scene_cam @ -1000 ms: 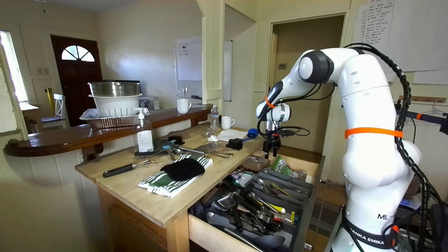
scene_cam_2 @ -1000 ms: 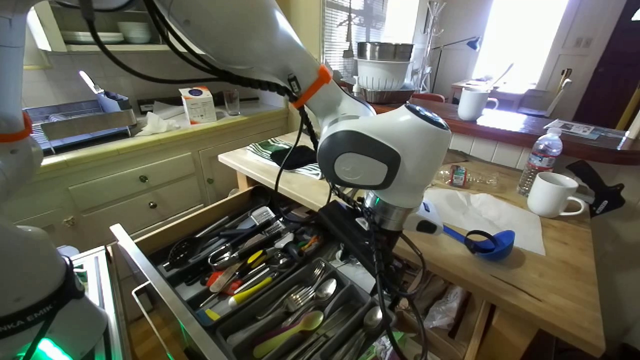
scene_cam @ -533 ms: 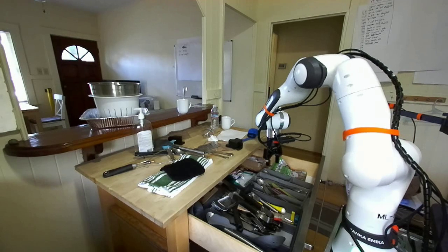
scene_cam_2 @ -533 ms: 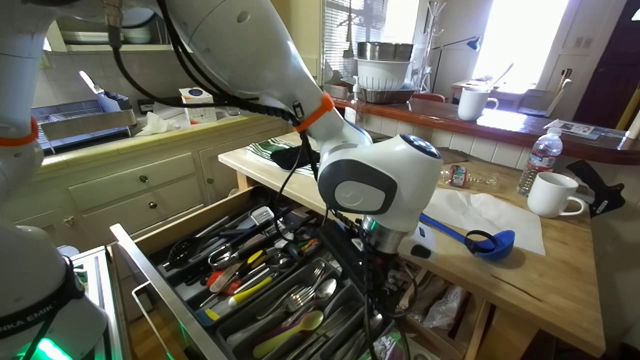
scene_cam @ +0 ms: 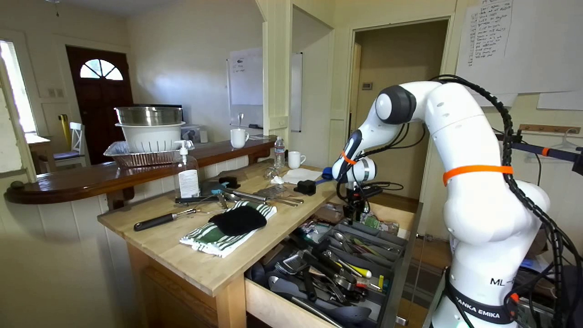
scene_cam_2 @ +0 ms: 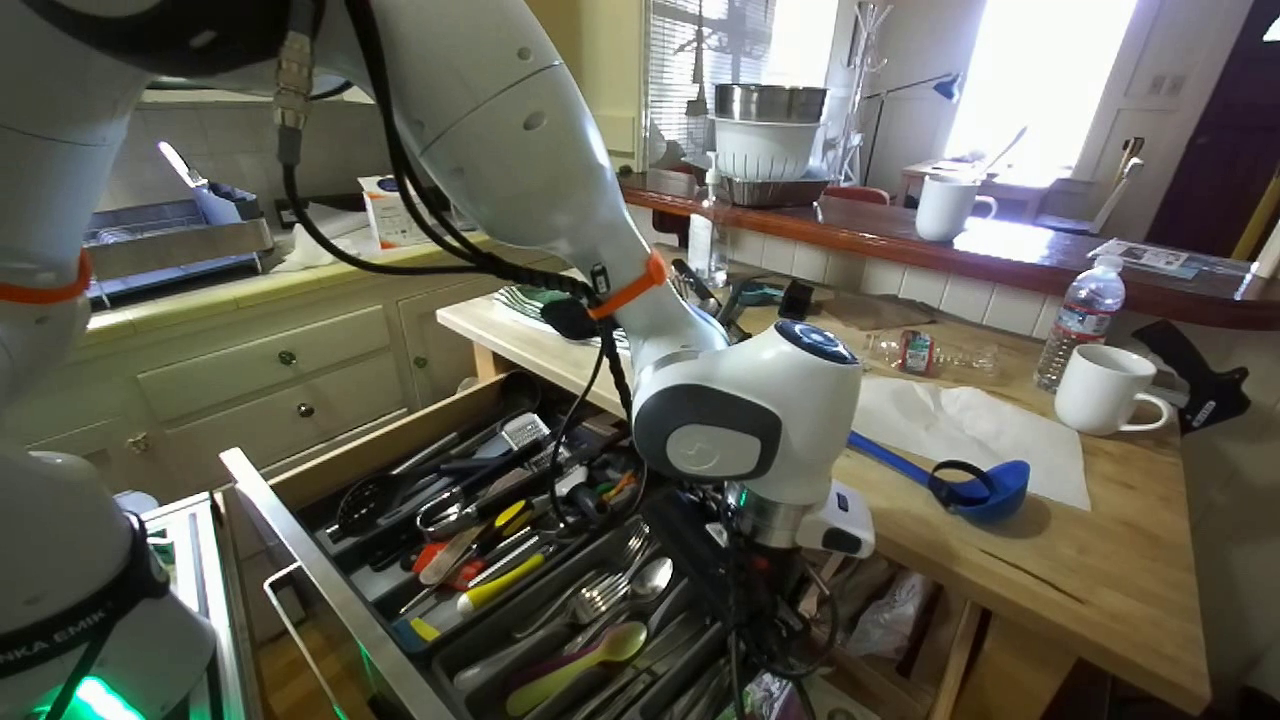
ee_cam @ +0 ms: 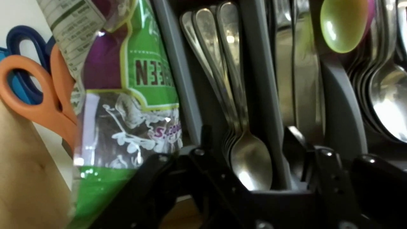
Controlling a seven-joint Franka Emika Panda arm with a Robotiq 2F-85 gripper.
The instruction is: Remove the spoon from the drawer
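Observation:
The wide wooden drawer (scene_cam: 284,303) stands open; its metal-edged front (scene_cam_2: 320,590) shows too. In the wrist view a stack of small metal spoons (ee_cam: 252,162) lies in a narrow grey compartment, bowls toward the gripper. My gripper (ee_cam: 251,141) is open and empty above them, one finger at each side of the stack, the right one over the divider. In an exterior view the gripper (scene_cam: 352,217) hangs pointing down over the drawer's far part. Larger spoons (ee_cam: 392,98) and a yellow-green spoon (ee_cam: 343,27) lie in other compartments. In an exterior view cables partly hide the gripper.
A green and purple bag (ee_cam: 152,73) and orange scissors (ee_cam: 28,82) lie beside the spoon compartment. Grey dividers (ee_cam: 265,79) stand between compartments. The wooden counter (scene_cam: 255,228) overhangs the drawer's back. A blue scoop (scene_cam_2: 990,490) lies near the counter's edge.
The arm has lowered, bringing the gripper down from above the drawer to close over the cutlery tray. The drawer and utensils have not visibly moved.

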